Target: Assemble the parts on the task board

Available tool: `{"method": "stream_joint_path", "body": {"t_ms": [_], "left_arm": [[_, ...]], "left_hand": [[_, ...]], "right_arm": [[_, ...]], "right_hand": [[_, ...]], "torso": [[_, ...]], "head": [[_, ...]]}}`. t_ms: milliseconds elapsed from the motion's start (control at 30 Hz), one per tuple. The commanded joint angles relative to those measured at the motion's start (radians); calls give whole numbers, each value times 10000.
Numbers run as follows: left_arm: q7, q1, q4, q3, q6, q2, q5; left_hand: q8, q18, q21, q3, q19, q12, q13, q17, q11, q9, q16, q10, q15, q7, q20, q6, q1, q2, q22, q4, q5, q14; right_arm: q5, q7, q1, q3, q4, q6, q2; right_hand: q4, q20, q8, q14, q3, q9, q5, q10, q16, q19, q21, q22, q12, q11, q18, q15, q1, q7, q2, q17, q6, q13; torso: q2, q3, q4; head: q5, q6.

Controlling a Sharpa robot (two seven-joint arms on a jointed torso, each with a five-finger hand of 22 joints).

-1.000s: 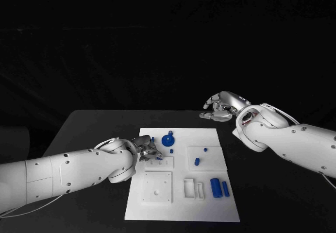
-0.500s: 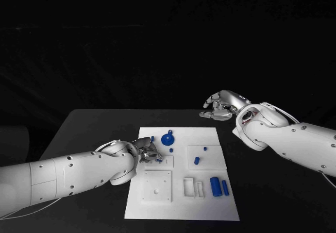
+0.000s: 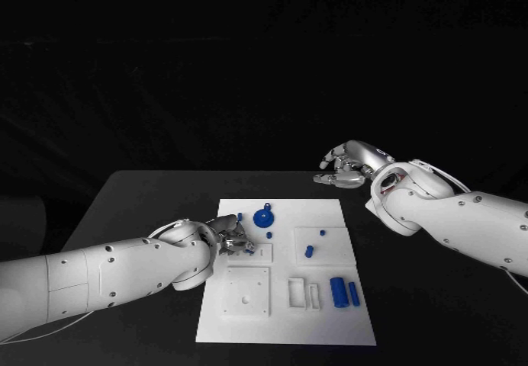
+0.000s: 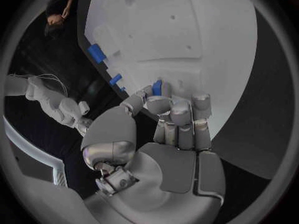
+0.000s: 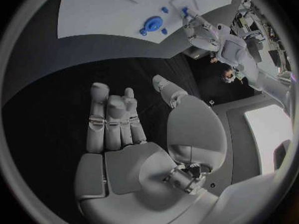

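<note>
The white task board (image 3: 330,320) lies in the middle of the black table. My left hand (image 3: 228,238) hovers over the board's left edge, beside a small raised white block (image 3: 255,255). It pinches a small blue piece (image 4: 157,87) between thumb and fingertips. Loose on the board are a round blue part with a knob (image 3: 264,219), small blue pegs (image 3: 309,250) and two blue cylinders (image 3: 339,293). My right hand (image 3: 350,168) hangs above the bare table past the board's far right corner. Its fingers (image 5: 112,119) are half curled, thumb apart, with nothing in them.
A larger raised white block (image 3: 246,293) and a narrow white frame (image 3: 299,294) occupy the board's near half. Black table (image 3: 143,206) surrounds the board on all sides. The left hand (image 5: 199,30) also appears in the right wrist view, near the round part (image 5: 152,22).
The left forearm has shifted slightly; its hand stays at the board's left edge with the blue piece. The right hand has not moved.
</note>
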Motion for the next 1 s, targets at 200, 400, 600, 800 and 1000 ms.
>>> {"method": "stream_joint_path", "body": {"t_ms": [200, 400, 600, 800, 1000], "left_arm": [[116, -19, 92, 5, 354, -14, 33], [88, -23, 114, 5, 441, -41, 62], [69, -26, 108, 5, 462, -47, 62], [29, -26, 86, 6, 516, -47, 62], [-37, -26, 56, 6, 652, -37, 63]], "left_hand": [[29, 192, -25, 75, 80, 78, -32, -32, -405, 1879, 77, -393, -584, -1190, -1188, 1918, 107, 157, 28, -40, 169, 357], [31, 190, -26, 85, 78, 104, -49, -50, -407, 1879, 94, -396, -581, -1192, -1184, 1929, 118, 160, 39, -79, 311, 358], [33, 189, -26, 89, 83, 136, -75, -74, -409, 1878, 116, -405, -580, -1194, -1180, 1938, 119, 157, 53, -123, 555, 357], [33, 189, -26, 89, 84, 139, -77, -77, -409, 1877, 118, -405, -579, -1195, -1180, 1939, 117, 159, 54, -125, 572, 357], [25, 185, -31, 52, 90, 155, -104, -103, -404, 1872, 122, -415, -576, -1190, -1176, 1933, 68, 163, 61, -90, 379, 347]], "right_arm": [[-27, 48, 2, 5, -3, 21, 13], [-27, 46, 2, 5, -2, 21, 7], [-27, 46, 2, 5, -11, 25, 13], [-27, 48, 1, 5, -19, 27, 19], [-27, 45, 1, 5, -30, 38, 26]], "right_hand": [[69, -32, -54, -8, 17, -13, 69, -67, -62, -72, -64, 109, 42, 17, 285, -26, 51, 84, -10, 18, -11, -14], [72, -33, -54, -8, 14, -13, 70, -68, -63, -71, -65, 110, 44, 17, 285, -26, 51, 84, -10, 18, -11, -16], [74, -34, -54, -7, 11, -13, 71, -68, -63, -70, -65, 111, 45, 17, 285, -26, 52, 83, -10, 19, -11, -17], [76, -34, -54, -6, 10, -13, 72, -68, -63, -70, -66, 111, 46, 17, 285, -26, 52, 83, -9, 19, -11, -18], [82, -34, -54, -6, 6, -14, 74, -68, -63, -68, -66, 112, 48, 17, 285, -27, 50, 83, -9, 20, -10, -20]], "torso": [[2, 4, -1], [-2, 3, -4], [-2, 4, -8], [-1, 9, -7], [-1, 10, -4]], "head": [[19, -26], [21, -30], [19, -29], [13, -31], [25, -21]]}}
